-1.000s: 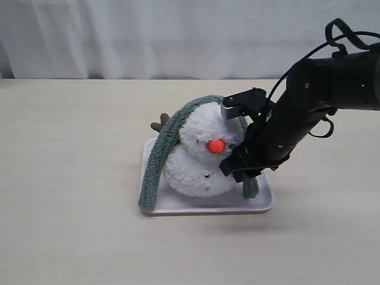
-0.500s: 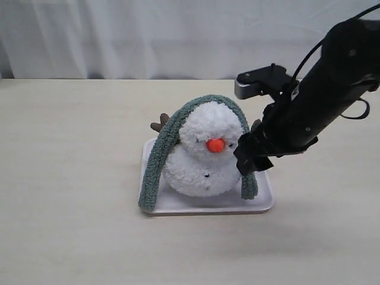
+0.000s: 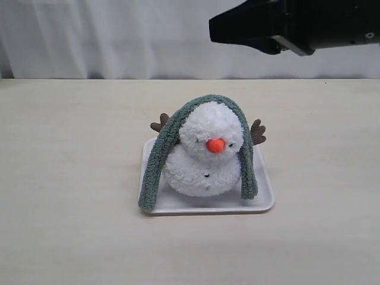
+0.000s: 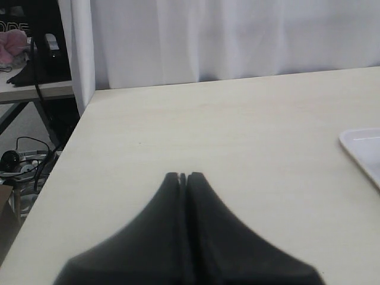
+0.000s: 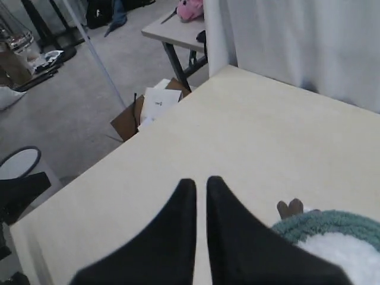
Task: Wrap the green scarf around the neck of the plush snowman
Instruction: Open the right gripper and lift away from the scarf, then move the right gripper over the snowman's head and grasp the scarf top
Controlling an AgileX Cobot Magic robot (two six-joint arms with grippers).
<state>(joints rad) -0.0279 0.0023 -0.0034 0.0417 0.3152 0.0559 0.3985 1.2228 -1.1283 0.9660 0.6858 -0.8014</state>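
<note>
The table [image 3: 71, 178] has a pale beige top with a faint wood grain. A white tray [image 3: 266, 199] with rounded corners lies flat on it, near the middle. The scarf [image 3: 148, 190] end reaches the table at the tray's left front corner.

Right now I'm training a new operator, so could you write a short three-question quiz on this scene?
1. True or false: the fuzzy grey-green fleece scarf is wound around the neck of the fluffy white plush snowman.
2. How do the scarf's ends hang? A) both on one side B) one down each side C) knotted in front
3. Fill in: the snowman sits on a shallow white rectangular ___.
Key: 1 false, it drapes over the head; 2 B; 3 tray.
</note>
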